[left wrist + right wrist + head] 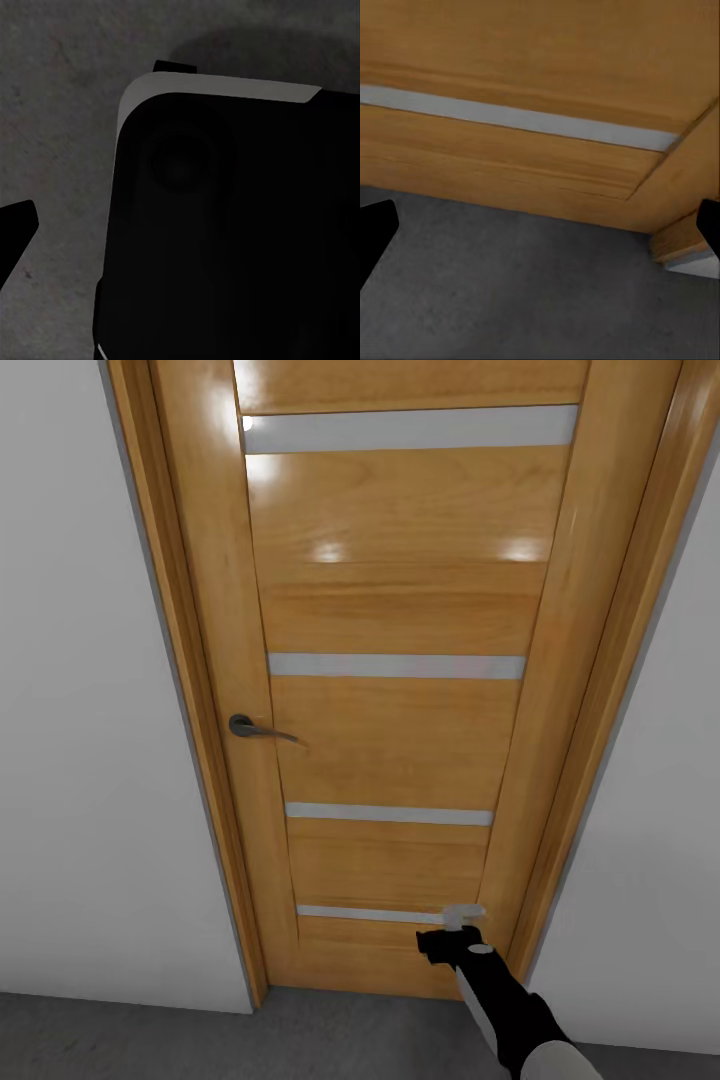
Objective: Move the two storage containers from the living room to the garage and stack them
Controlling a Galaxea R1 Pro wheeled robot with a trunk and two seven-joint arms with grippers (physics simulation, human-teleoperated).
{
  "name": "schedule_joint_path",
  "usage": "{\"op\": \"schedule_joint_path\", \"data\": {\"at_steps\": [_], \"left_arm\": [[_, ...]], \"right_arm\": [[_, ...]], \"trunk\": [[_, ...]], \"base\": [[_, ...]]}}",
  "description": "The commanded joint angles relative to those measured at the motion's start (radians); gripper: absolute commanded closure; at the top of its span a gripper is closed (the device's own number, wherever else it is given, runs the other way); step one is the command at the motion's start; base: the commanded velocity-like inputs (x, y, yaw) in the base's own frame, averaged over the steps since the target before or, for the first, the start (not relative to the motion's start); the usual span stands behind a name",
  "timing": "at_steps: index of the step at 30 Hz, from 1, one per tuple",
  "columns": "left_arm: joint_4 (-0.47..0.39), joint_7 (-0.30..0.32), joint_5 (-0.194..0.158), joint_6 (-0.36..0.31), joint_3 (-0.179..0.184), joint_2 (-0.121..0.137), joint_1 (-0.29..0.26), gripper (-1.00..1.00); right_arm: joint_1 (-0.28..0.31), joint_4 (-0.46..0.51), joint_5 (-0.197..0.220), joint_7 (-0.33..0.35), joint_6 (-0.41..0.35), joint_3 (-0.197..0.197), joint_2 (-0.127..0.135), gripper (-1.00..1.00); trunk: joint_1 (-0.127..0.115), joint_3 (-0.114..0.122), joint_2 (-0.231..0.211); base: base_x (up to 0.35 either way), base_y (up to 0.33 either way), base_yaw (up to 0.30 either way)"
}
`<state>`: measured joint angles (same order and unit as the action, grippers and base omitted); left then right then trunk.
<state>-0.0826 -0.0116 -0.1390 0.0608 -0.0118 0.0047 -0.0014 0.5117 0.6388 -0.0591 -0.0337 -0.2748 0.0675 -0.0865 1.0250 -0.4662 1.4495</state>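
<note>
Right up at the closed wooden door (pixel 400 690), right gripper (pixel 452 938) spread and empty near its bottom edge; left gripper's state I cannot tell. No containers visible. Best aim for the lever handle (pixel 258 730) far left, press down, then roll clear.

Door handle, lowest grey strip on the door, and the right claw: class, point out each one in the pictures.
door handle (pixel 262 731): head view, on the lever.
lowest grey strip (pixel 365 913): head view, middle of the strip.
right claw (pixel 463 916): head view, at its tip, low against the door.
</note>
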Motion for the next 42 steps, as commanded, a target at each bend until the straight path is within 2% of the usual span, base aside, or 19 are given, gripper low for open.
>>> {"op": "schedule_joint_path", "data": {"at_steps": [1, 3, 4, 6, 7, 12, 17, 20, 23, 26, 32, 42], "left_arm": [[0.000, -0.001, -0.007, 0.002, 0.000, 0.000, 0.000, -1.00], [0.000, -0.001, -0.007, 0.002, 0.000, 0.000, 0.000, -1.00], [0.000, -0.001, -0.006, 0.002, 0.000, 0.000, 0.000, -1.00], [0.000, -0.001, -0.007, 0.002, 0.000, -0.001, 0.000, -1.00], [-0.001, -0.001, -0.007, 0.002, 0.000, -0.001, 0.000, -1.00], [0.000, -0.001, -0.006, 0.002, 0.000, -0.001, 0.000, -1.00], [0.000, -0.001, -0.006, 0.002, 0.000, -0.001, 0.000, -1.00], [-0.001, -0.001, -0.005, 0.002, 0.000, -0.001, 0.000, -1.00], [-0.001, -0.001, -0.005, 0.002, 0.000, 0.000, 0.000, -1.00], [-0.002, -0.001, -0.005, 0.002, 0.000, 0.000, 0.000, -1.00], [-0.002, -0.001, -0.005, 0.002, 0.000, 0.000, 0.000, -1.00], [-0.002, -0.001, -0.005, 0.002, 0.000, 0.000, 0.000, -1.00]], "right_arm": [[0.020, -0.017, -0.022, -0.004, -0.010, 0.003, -0.018, -1.00], [0.039, -0.037, -0.045, -0.004, -0.012, 0.003, -0.038, -1.00], [0.056, -0.056, -0.074, -0.004, -0.013, 0.003, -0.061, -1.00], [0.068, -0.069, -0.106, -0.004, -0.014, 0.003, -0.083, -1.00], [0.076, -0.077, -0.136, -0.004, -0.014, 0.003, -0.088, -1.00], [0.087, -0.065, -0.190, -0.003, -0.014, 0.002, -0.088, -1.00], [0.089, -0.022, -0.201, 0.003, -0.007, 0.021, -0.088, -1.00], [0.089, -0.011, -0.202, 0.006, 0.003, 0.057, -0.088, -1.00], [0.090, -0.006, -0.202, 0.002, 0.020, 0.115, -0.088, -1.00], [0.090, -0.005, -0.200, 0.000, 0.026, 0.149, -0.088, -1.00], [0.090, -0.004, -0.196, -0.001, 0.030, 0.169, -0.088, -1.00], [0.090, -0.004, -0.196, -0.002, 0.031, 0.170, -0.088, -1.00]], "trunk": [[0.000, -0.001, 0.001], [0.000, -0.001, 0.001], [0.000, -0.001, 0.001], [0.000, -0.001, 0.001], [0.000, -0.001, 0.001], [0.000, -0.001, 0.001], [0.000, -0.001, 0.001], [0.000, -0.001, 0.001], [0.000, -0.001, 0.001], [0.000, -0.001, 0.001], [0.000, -0.001, 0.001], [0.000, -0.001, 0.001]], "base": [[0.000, 0.000, 0.000], [0.000, 0.000, 0.000], [0.000, 0.000, 0.000], [0.000, 0.000, 0.000], [0.000, 0.000, 0.000], [0.000, 0.000, 0.000], [0.000, 0.000, 0.000], [0.000, 0.000, 0.000], [0.000, 0.000, 0.000], [0.000, 0.000, 0.000], [0.000, 0.000, 0.000], [0.000, 0.000, 0.000]]}}
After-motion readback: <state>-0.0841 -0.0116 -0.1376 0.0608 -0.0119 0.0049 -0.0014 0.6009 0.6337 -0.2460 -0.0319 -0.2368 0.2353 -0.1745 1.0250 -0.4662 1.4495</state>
